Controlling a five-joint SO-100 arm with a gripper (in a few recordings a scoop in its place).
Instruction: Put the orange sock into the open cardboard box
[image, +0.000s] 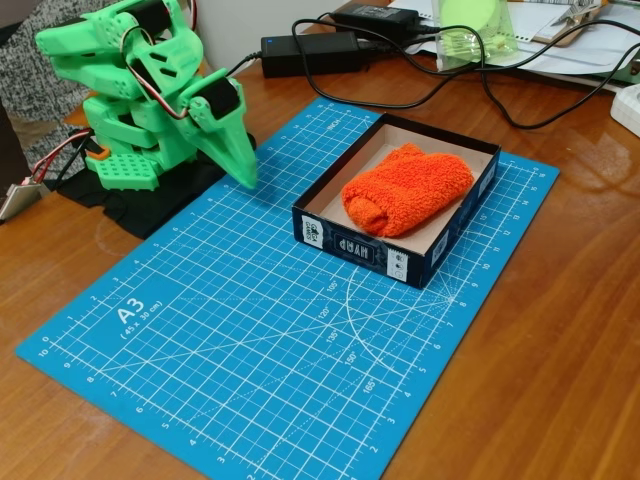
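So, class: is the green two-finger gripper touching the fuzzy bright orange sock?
Apart. In the fixed view the gripper points down at the blue cutting mat, left of the dark cardboard box where the orange sock lies.

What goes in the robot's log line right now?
orange sock: inside open cardboard box | gripper: left of box, holding nothing
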